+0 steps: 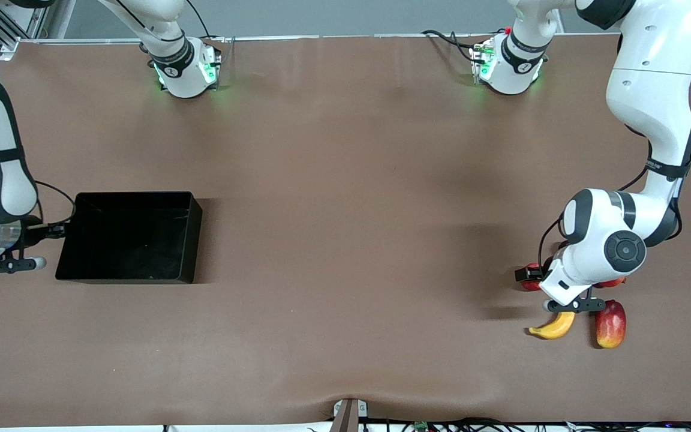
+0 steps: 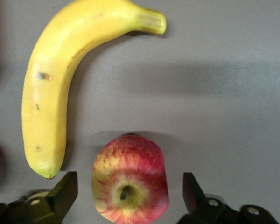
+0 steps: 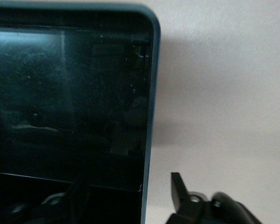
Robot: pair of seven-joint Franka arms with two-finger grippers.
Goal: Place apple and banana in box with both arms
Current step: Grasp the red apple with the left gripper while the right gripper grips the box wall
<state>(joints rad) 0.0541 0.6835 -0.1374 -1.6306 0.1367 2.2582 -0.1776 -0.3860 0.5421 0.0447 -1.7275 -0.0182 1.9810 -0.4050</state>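
While the left hand (image 2: 129, 193) gapes around the apple (image 2: 130, 179), the banana (image 2: 67, 77) lies alongside.

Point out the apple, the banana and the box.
apple (image 2: 129, 183): left wrist view, red-streaked skin above the stem dimple.
banana (image 2: 49, 93): left wrist view, middle of its curve.
box (image 1: 186, 240): front view, side wall.

Apple (image 2: 129, 181) partly cut off.

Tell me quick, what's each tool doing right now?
Left tool: open, fingers either side of the apple, not yet gripping.
Right tool: open, straddling the box wall, holding nothing.
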